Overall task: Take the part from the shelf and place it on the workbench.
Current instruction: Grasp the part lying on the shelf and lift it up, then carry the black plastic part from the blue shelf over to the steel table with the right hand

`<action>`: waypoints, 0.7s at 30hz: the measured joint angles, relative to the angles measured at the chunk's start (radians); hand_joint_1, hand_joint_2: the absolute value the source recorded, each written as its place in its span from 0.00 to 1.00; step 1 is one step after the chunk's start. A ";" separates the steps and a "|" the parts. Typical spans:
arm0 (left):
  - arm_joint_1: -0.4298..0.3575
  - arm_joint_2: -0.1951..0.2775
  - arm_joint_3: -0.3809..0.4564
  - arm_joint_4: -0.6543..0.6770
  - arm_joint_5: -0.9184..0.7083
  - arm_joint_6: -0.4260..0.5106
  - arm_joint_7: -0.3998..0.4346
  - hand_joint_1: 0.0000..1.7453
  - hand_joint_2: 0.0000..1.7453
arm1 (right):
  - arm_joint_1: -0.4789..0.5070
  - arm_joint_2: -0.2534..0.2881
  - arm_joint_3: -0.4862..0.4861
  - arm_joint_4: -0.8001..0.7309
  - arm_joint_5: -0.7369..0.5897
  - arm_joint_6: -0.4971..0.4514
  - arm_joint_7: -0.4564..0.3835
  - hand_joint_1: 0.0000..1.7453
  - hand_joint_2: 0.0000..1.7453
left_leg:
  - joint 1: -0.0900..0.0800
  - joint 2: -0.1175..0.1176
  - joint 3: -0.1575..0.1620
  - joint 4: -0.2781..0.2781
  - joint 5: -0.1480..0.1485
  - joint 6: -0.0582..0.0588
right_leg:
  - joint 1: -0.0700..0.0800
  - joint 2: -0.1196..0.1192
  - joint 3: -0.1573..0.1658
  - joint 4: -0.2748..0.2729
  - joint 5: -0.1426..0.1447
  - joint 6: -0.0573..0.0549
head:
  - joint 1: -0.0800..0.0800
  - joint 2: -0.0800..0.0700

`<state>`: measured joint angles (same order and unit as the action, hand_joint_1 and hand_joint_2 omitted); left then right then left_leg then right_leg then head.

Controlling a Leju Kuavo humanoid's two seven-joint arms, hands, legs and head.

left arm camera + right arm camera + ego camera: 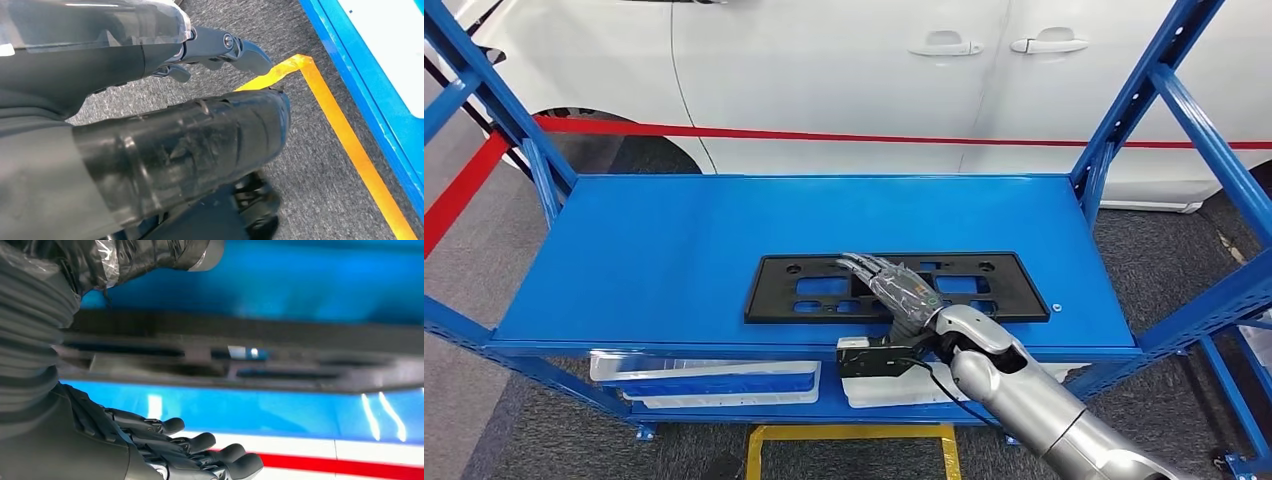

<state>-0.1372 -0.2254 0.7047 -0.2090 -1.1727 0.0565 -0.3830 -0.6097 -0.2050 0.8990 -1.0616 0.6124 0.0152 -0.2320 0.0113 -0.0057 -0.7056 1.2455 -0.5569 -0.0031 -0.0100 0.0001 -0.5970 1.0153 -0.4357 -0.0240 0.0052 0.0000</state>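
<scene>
Black plastic, the part [894, 286] lay flat on the blue shelf [654, 250], near its front edge. The right hand [896, 285] hovered over the part's middle, fingers apart and stretched forward, holding nothing. The left hand [220, 47] hung by the floor, apparently empty; its state I could not tell. The reach looked underway; next, the fingers needed to close around an edge before lifting.

head: high, facing down at shelf [674, 250] | right wrist: close — same shelf | left wrist: floorward
</scene>
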 joint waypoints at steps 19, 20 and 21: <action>-0.001 0.001 -0.001 0.000 0.013 0.002 -0.006 0.00 0.00 | 0.016 0.008 -0.052 0.073 0.142 -0.062 0.085 0.00 1.00 | 0.000 0.001 0.115 -0.233 0.120 0.049 | -0.006 0.001 -0.099 0.214 -0.075 0.055 | 0.003 0.000; -0.001 0.001 -0.001 0.000 0.014 0.002 -0.006 0.00 0.00 | 0.013 0.008 -0.059 0.076 0.161 -0.071 0.099 0.00 1.00 | 0.000 0.000 0.115 -0.230 0.117 0.047 | -0.006 0.000 -0.063 0.140 -0.043 0.052 | 0.003 0.000; -0.001 0.001 -0.001 0.000 0.014 0.002 -0.007 0.00 0.00 | 0.010 0.008 -0.066 0.077 0.178 -0.079 0.111 0.00 1.00 | -0.002 0.000 0.113 -0.227 0.115 0.043 | -0.004 0.000 -0.033 0.077 -0.022 0.048 | 0.002 0.000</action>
<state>-0.1384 -0.2239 0.7034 -0.2090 -1.1583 0.0582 -0.3896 -0.6001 -0.1968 0.8334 -0.9843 0.7908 -0.0642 -0.1211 0.0096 -0.0060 -0.5922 1.0185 -0.4421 0.0396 -0.0135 0.0004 -0.6301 1.0926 -0.4574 0.0235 0.0076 0.0000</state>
